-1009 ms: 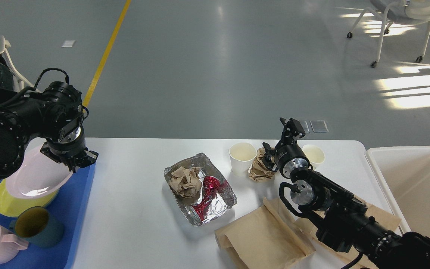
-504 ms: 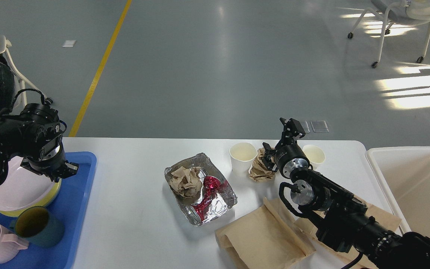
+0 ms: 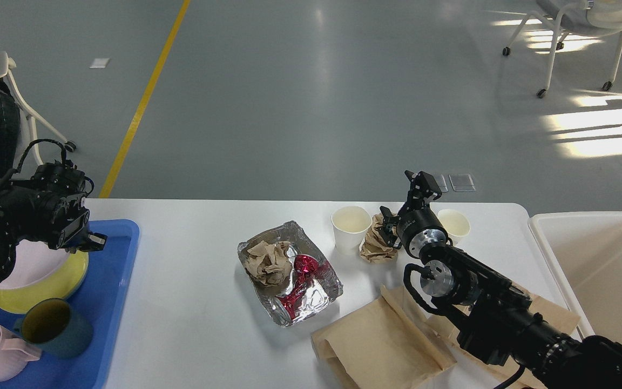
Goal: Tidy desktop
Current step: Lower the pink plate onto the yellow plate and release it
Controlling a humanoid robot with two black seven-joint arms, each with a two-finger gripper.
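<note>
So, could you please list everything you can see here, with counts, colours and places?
desktop: one, white, across the foreground
tray: one, blue, left edge
plates: two stacked, pale on yellow, in the tray
mugs: two, pink and dark teal, tray front
foil container: one, silver, centre, holding crumpled brown paper and red wrapper
paper cups: two, white, far side
crumpled paper ball: one, brown, between the cups
paper bags: brown, flat, front right
bin: one, off-white, right
chair: one, pale, floor far right
left gripper: black, over the tray
right gripper: black, by the paper ball
</note>
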